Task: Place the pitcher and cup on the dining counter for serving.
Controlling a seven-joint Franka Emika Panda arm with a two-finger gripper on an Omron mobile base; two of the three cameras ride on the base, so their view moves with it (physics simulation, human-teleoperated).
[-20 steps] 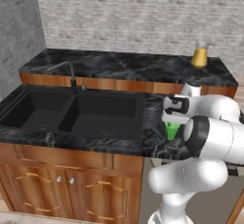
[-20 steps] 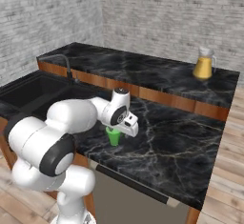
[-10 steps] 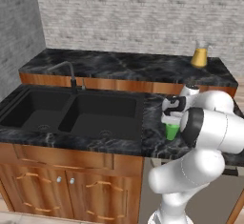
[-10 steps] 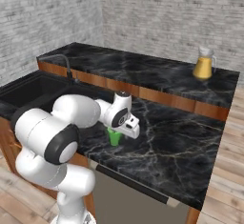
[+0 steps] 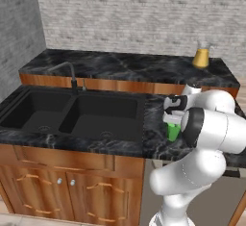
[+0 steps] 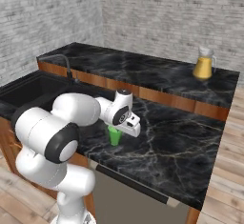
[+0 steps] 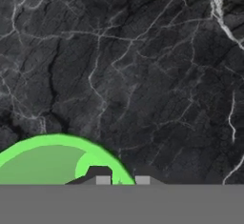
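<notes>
The small green cup (image 5: 173,132) (image 6: 114,136) stands upright on the lower black worktop (image 6: 157,147), right of the sink. My gripper (image 5: 171,123) (image 6: 116,129) reaches down onto it from above. In the hand view the cup's rim (image 7: 47,144) curves in from the lower left, and my gripper (image 7: 123,180) has its two tips close together, with the green wall pinched between them. The amber-yellow pitcher (image 5: 201,56) (image 6: 203,66) stands upright at the far right end of the raised dining counter (image 5: 125,66) (image 6: 143,70).
A black double sink (image 5: 72,114) with a dark faucet (image 5: 72,73) lies to the cup's left. A grey brick wall runs behind the dining counter. The worktop's front edge sits just below the cup, above a plain grey panel.
The gripper's jaws have closed from wide open onto the cup's rim. The arm has settled slightly lower over the cup. The cup and pitcher stay where they were.
</notes>
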